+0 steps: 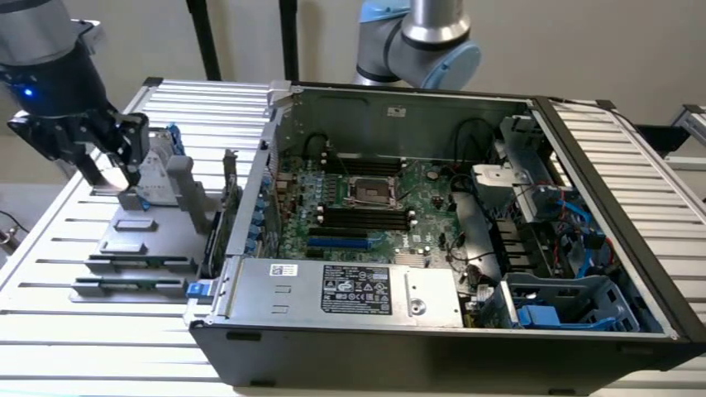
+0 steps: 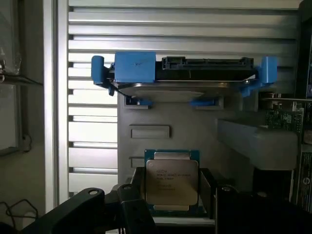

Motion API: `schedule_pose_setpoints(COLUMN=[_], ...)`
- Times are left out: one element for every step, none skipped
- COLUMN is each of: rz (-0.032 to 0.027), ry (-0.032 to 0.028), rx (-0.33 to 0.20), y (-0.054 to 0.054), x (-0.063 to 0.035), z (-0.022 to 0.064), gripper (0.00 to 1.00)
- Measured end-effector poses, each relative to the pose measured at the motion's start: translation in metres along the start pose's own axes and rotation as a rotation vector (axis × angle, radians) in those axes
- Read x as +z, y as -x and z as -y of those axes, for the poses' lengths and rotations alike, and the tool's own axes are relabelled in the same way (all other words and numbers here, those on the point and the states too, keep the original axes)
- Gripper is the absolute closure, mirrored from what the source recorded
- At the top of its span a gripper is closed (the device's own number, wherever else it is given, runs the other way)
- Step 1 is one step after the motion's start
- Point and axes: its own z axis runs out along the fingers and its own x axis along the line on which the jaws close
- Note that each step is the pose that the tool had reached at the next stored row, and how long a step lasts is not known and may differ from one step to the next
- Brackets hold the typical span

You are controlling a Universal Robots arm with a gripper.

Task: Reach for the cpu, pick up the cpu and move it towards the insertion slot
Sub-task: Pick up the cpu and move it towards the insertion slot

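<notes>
My gripper point(image 1: 111, 176) hangs over the grey fixture point(image 1: 141, 233) on the slatted table, at the exterior view's left. It is shut on the cpu point(image 1: 112, 171), whose pale top shows between the black fingers point(image 1: 135, 147). In the wrist view the cpu point(image 2: 171, 183) shows its shiny silver top with a green rim, held between the dark fingers point(image 2: 130, 207) of the gripper point(image 2: 171, 197). The insertion slot point(image 1: 368, 192), a silver-framed square socket with a dark centre, lies on the motherboard inside the open computer case, well off towards the exterior view's right.
An upright silver hard drive in a blue frame point(image 2: 183, 78) stands on the fixture just beyond the cpu. The case wall point(image 1: 268, 157) rises between the fixture and the motherboard. Long black memory slots point(image 1: 364, 217) flank the socket. A power supply point(image 1: 342, 289) fills the case front.
</notes>
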Motion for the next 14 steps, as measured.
schedule_pose_setpoints(rz=[-0.0001, -0.0008, -0.0012, -0.0018, -0.0028, -0.0033, -0.0042, -0.005, -0.0056, -0.0062, -0.0063, -0.0066, -0.0066, -0.0064], ry=[0.0, -0.0001, 0.0002, 0.0005, 0.0009, 0.0017, 0.0026, 0.0035, 0.0047, 0.0064, 0.0084, 0.0108, 0.0138, 0.0174], rx=[0.0, 0.0, 0.0, 0.0, 0.0, 0.0, 0.0, 0.0, 0.0, 0.0, 0.0, 0.0, 0.0, 0.0], y=[0.004, 0.008, 0.013, 0.017, 0.021, 0.026, 0.03, 0.035, 0.039, 0.044, 0.049, 0.053, 0.058, 0.062], x=[-0.0046, -0.0093, -0.0138, -0.0183, -0.0229, -0.0271, -0.0313, -0.0355, -0.0391, -0.0427, -0.0452, -0.0475, -0.0494, -0.0509], z=[-0.0001, -0.0001, -0.0001, -0.0002, -0.0003, -0.0003, -0.0003, -0.0003, -0.0003, -0.0004, -0.0004, -0.0003, -0.0003, -0.0003], gripper=[0.46, 0.46, 0.46, 0.46, 0.46, 0.46, 0.46, 0.46, 0.46, 0.46, 0.46, 0.46, 0.46, 0.46])
